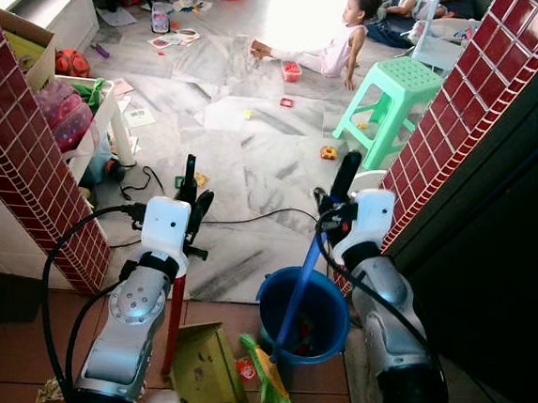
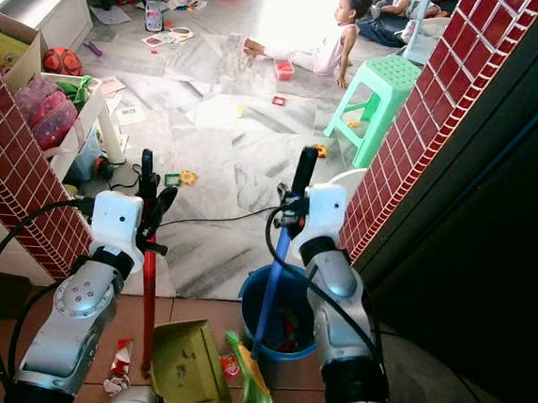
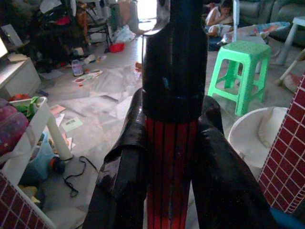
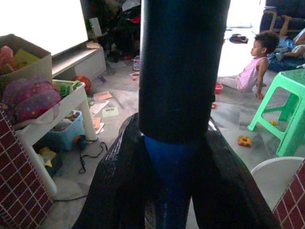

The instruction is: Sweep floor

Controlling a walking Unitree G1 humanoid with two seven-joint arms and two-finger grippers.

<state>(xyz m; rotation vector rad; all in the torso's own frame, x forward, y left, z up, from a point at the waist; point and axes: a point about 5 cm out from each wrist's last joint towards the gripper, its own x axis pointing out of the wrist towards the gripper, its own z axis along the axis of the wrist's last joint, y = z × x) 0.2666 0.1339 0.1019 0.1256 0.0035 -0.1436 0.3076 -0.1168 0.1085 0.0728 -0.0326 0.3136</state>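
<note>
A red handle is gripped upright by the left tool, its black fingers closed around the shaft; the handle runs down to a yellow-green dustpan lying on the brown tiled floor. A blue broom handle is clasped by the right tool, fingers pressed against it; the shaft slants down past a blue bucket to green bristles at the floor. Red tiled pillars are seen on both sides; beyond them, a marble floor is strewn with toys and papers; a green stool stands there; a child is seated farther off.
</note>
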